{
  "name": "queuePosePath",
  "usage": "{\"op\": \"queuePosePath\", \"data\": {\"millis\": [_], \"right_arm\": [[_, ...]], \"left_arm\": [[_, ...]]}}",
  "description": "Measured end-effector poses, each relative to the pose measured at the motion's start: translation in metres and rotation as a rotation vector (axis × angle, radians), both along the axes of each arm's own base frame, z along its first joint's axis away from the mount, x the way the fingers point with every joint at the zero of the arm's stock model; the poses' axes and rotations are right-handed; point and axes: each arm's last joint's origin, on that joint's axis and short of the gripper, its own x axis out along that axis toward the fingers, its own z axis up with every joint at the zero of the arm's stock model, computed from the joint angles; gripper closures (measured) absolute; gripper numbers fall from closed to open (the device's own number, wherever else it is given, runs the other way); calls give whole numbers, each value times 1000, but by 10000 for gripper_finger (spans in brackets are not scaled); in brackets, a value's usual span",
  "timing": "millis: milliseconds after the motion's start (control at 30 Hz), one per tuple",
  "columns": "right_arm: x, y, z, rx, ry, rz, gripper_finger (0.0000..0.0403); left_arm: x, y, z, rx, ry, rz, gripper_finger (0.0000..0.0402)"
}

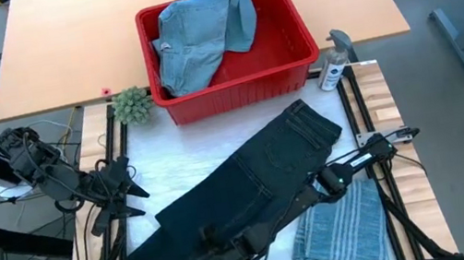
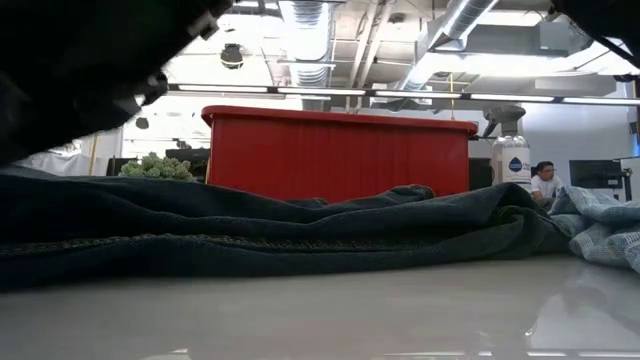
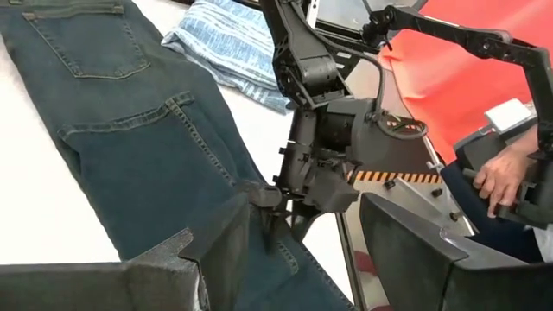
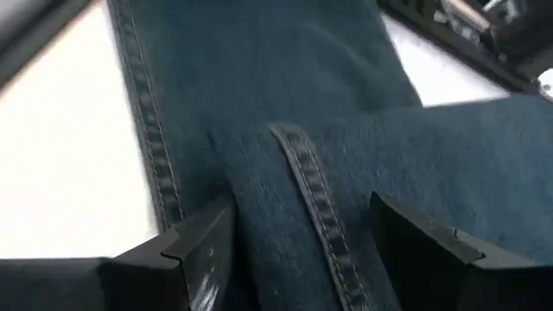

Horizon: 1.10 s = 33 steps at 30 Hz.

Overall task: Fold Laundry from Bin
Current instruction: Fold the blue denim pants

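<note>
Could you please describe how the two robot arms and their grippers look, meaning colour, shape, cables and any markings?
Both arms are dark, almost black, built from jointed blocky segments. The left arm carries loose black cables near its base. The right arm has a plain black wrist housing, seen from the left wrist camera. The left gripper and right gripper each have two flat, dark, angular fingers.

Both arms are built of dark, near-black links joined by rounded housings. On the left arm [image 1: 63, 180], loose black cables are bundled near the base. The right arm [image 1: 350, 167] is formed of slim dark segments with a pale patch at its far joint. The body of the right tool [image 3: 289, 203] is plain black, beside thin looped wires.
</note>
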Motion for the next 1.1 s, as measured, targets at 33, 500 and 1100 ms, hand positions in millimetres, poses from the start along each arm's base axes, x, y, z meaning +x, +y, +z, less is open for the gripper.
{"op": "queuePosePath", "data": {"millis": [33,500,1100], "right_arm": [[0,0,-1,-2,8,1,120],[-9,12,-6,-208,45,45,348],[-26,20,51,-46,0,-2,375]], "left_arm": [[0,0,0,0,0,0,191],[0,0,0,9,-4,-4,191],[0,0,0,10,-2,-5,191]]}}
